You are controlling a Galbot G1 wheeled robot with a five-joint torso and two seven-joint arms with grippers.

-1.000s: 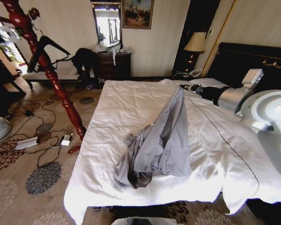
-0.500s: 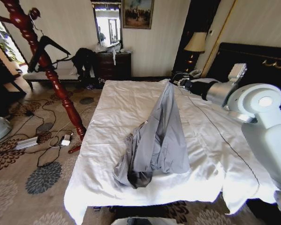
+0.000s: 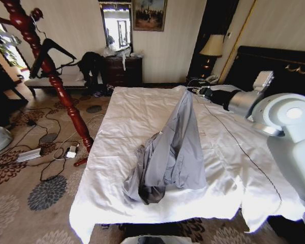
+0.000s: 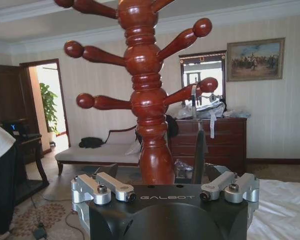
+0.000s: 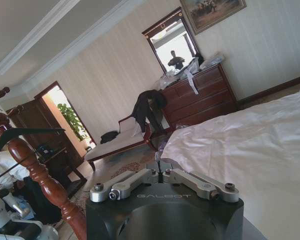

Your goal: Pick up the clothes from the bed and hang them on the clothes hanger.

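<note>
The clothes, a pale grey-blue shirt point(image 3: 175, 147), are partly lifted off the bed point(image 3: 137, 109). The top end hangs from my right gripper point(image 3: 191, 92), which is shut on it above the far side of the duvet; the lower part lies bunched near the front edge. In the right wrist view the right gripper point(image 5: 160, 173) has its jaws together. The black clothes hanger point(image 3: 50, 50) hangs on the red-brown pole point(image 3: 61, 91) left of the bed. My left gripper point(image 4: 165, 189) is open, close in front of that pole point(image 4: 147, 125), with the hanger's silver hook point(image 4: 194, 98) over a peg.
Cables and a power strip point(image 3: 28, 154) lie on the patterned carpet beside the pole's foot. A dark dresser point(image 3: 123, 70) with a black garment point(image 3: 90, 65) beside it stands at the far wall. A lamp point(image 3: 211, 47) and the black headboard point(image 3: 267, 63) are to the right.
My right gripper has moved left and a little away with the shirt's end, so the raised fabric stands steeper. The bunched lower part has stayed put on the duvet.
</note>
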